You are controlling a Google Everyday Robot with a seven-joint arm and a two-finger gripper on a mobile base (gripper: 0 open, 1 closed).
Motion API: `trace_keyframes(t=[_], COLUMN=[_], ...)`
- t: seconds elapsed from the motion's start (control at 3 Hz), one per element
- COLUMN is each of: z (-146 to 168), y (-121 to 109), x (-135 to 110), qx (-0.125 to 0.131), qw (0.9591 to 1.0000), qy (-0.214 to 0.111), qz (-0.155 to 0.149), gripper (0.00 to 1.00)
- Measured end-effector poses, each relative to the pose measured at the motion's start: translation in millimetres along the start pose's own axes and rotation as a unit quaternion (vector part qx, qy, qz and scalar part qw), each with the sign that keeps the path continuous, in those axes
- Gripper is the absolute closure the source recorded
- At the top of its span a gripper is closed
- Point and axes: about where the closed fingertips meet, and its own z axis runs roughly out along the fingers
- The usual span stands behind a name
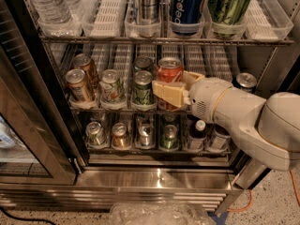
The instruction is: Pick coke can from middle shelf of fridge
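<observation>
The fridge point(159, 178) stands open with its wire shelves in view. Above the middle shelf point(117, 108) a red coke can point(168, 71) with a silver top is held up by my gripper. My gripper point(176, 84) reaches in from the right on a white arm. One tan finger lies across the can's front and the other sits behind its right side, closed on the can. The can's top sits a little higher than the cans beside it. A second coke can is not visible; my arm covers that part of the shelf.
A green can point(142, 88), a white can point(111, 86) and gold cans point(79, 85) stand left of the coke can, and a dark can point(245, 80) at far right. A Pepsi can point(187, 6) and water bottle point(49, 3) stand above. The glass door point(28, 125) hangs open at left.
</observation>
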Motion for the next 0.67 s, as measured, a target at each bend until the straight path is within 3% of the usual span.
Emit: trace_keyframes(t=[0.33, 0.67], z=[2, -19], y=[21, 48], x=[2, 24], qx=[-0.048, -0.106], qw=[0.9987, 0.9913], qy=[0.016, 0.078], qz=[-0.012, -0.007], gripper=[1.00, 1.00])
